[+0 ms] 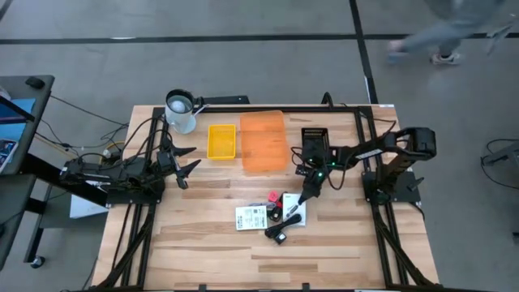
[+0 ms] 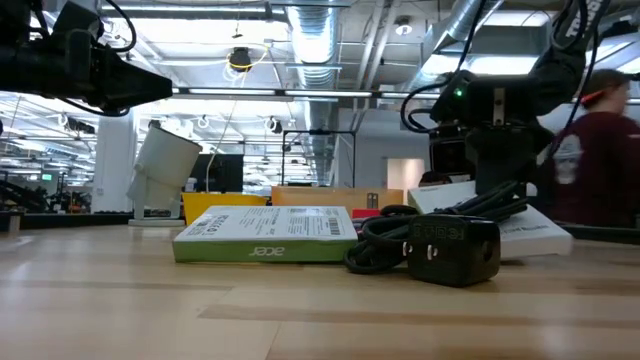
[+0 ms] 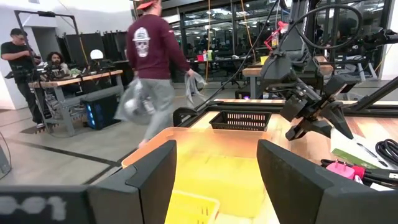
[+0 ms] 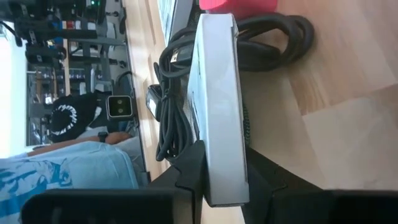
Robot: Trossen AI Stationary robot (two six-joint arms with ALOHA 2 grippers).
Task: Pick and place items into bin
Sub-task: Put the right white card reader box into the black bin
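— Where is the right gripper [image 1: 306, 197]?

— Down among the items on the table [image 1: 203, 251], its fingers [image 4: 186, 171] closed on the edge of a white box [image 4: 221, 99]. A coiled black cable [image 4: 171, 106] lies just beside the box, a pink piece [image 4: 239, 5] just beyond it.

— And the left gripper [image 1: 186, 162]?

— Raised, jaws wide apart, holding nothing. The orange bin [image 1: 263, 139] sits ahead of it, well apart from the right gripper's box.

The desk [image 1: 203, 243] is pale wood planks, smooth with a low sheen. The orange bin [image 1: 263, 139] looks like translucent plastic, the yellow tray [image 1: 221, 141] glossy plastic. The white box [image 2: 265, 233] is printed card, matt. The black adapter [image 2: 452, 250] is matt plastic, its cable [image 4: 169, 118] rubbery.
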